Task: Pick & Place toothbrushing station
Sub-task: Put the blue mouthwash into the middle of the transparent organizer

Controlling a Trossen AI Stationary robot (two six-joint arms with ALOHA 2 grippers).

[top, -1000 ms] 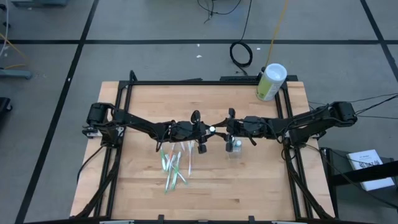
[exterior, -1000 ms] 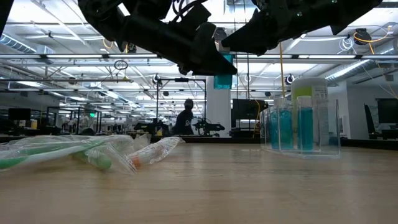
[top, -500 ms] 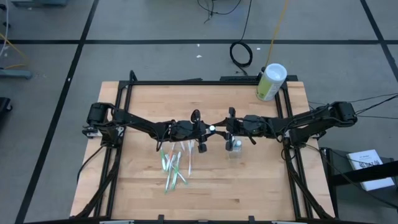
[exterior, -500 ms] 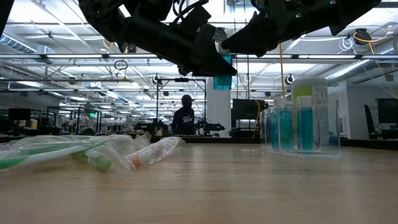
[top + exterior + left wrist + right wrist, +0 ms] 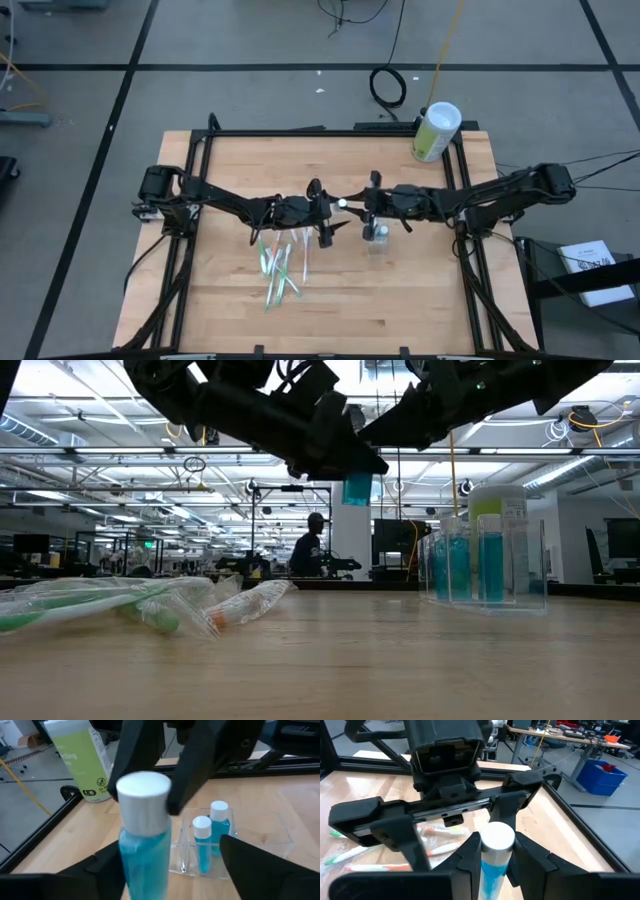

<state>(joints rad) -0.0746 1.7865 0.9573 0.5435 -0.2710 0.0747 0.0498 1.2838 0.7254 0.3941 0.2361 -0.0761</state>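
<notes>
Above the table's (image 5: 400, 300) middle, the right gripper (image 5: 492, 862) is clamping a blue bottle (image 5: 144, 845) between the left gripper's (image 5: 170, 870) spread fingers; its label is unreadable.

Pale-green canister (image 5: 435, 132) with white lid at the wooden table's (image 5: 230, 170) far right corner.

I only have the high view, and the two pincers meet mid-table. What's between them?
Observer: A blue bottle with a white cap, upright in the air, gripped by the right pincer.
Operator: Is the left one holding it too?
Observer: No. The left pincer stands wide open, its fingers off the bottle.
Operator: Where might it go?
Observer: Likely the clear holder on the table, which has two similar bottles standing in it.
</notes>
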